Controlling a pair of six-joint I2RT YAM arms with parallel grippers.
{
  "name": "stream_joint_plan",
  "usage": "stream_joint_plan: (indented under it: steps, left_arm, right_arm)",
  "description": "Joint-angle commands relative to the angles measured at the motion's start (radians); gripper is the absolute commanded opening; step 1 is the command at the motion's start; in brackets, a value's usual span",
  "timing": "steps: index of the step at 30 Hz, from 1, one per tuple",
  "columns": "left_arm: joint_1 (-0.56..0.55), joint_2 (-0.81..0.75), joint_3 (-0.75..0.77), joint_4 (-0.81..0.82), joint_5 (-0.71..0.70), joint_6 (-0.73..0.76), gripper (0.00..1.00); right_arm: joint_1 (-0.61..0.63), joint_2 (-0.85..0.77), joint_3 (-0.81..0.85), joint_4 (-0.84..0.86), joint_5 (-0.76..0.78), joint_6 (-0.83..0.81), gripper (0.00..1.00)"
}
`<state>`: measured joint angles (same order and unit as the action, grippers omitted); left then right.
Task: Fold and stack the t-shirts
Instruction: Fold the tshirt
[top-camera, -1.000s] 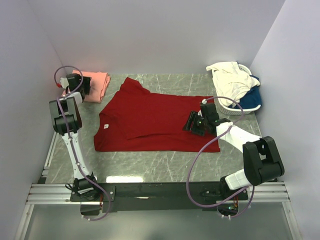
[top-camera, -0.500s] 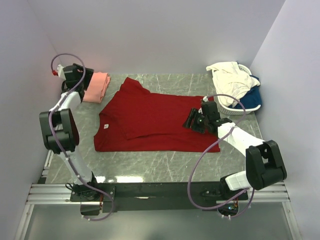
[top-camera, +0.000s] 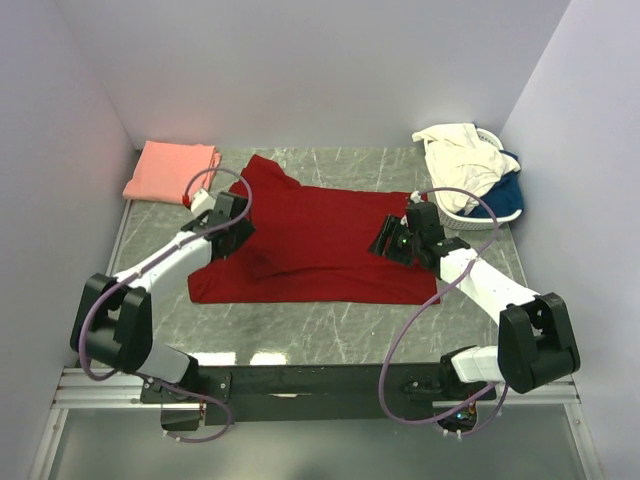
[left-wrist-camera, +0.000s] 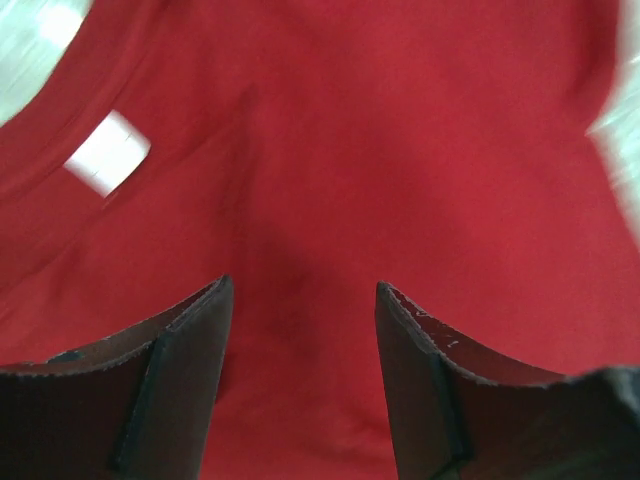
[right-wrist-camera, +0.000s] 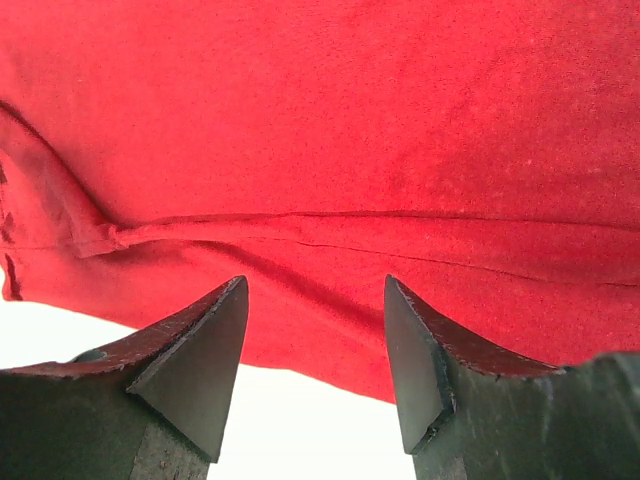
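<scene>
Grey marble table (top-camera: 330, 330) between pale walls, deep red t-shirt (top-camera: 320, 240) spread flat at centre.
Left gripper (top-camera: 232, 225) low over the red tee's collar end, fingers (left-wrist-camera: 190, 330) parted with nothing between them, white neck label (left-wrist-camera: 107, 152) just beyond the tips. Right gripper (top-camera: 390, 240) over the red tee's opposite end, near the hem, tips apart too, gripping nothing, only a creased stretch of red cloth underneath. Salmon pink t-shirt (top-camera: 172, 170) folded off the red tee's far-left corner, well apart. White slatted basket (top-camera: 470, 215) off its far-right corner, cream-white t-shirt (top-camera: 455, 155) heaped on top, blue t-shirt (top-camera: 505, 195) tucked beneath.
</scene>
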<state>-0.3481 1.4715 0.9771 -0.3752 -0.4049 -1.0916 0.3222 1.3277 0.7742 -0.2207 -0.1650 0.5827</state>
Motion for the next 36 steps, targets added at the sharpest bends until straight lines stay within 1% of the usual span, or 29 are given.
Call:
stream_joint_plan:
  steps: [1,6,11,15,18,26,29,32,35,36]
  left_arm:
    - [-0.044,-0.082,-0.057,-0.090,-0.081,-0.048,0.65]
    - [-0.110,-0.100,-0.110,-0.100,-0.054,-0.085,0.65]
    - [-0.163,-0.057,-0.109,-0.116,-0.060,-0.120,0.65]
    - [-0.180,-0.008,-0.110,-0.094,-0.032,-0.140,0.62]
    - [-0.196,0.033,-0.094,-0.108,-0.028,-0.165,0.60]
    - [-0.204,0.061,-0.106,-0.093,-0.018,-0.179,0.56]
    - [-0.204,0.081,-0.100,-0.073,-0.015,-0.172,0.52]
    - [-0.204,0.102,-0.084,-0.064,-0.018,-0.163,0.44]
    - [-0.203,0.110,-0.068,-0.057,-0.023,-0.148,0.30]
    - [-0.203,0.110,-0.061,-0.057,-0.028,-0.143,0.23]
  right_arm:
    - [0.006,-0.047,0.027,0.003,0.015,0.002,0.63]
    - [0.008,-0.047,0.013,0.012,0.019,0.009,0.63]
    - [0.008,-0.042,0.013,0.014,0.018,0.011,0.63]
    - [0.008,-0.036,0.016,0.011,0.022,0.005,0.63]
    - [0.008,-0.032,0.013,0.011,0.024,0.006,0.63]
    - [0.006,-0.024,0.013,0.014,0.024,0.005,0.63]
    - [0.006,-0.019,0.016,0.014,0.024,0.005,0.63]
    - [0.006,-0.019,0.016,0.012,0.028,0.005,0.62]
    - [0.005,-0.021,0.014,0.009,0.035,0.003,0.62]
    - [0.006,-0.021,0.013,0.007,0.038,0.002,0.62]
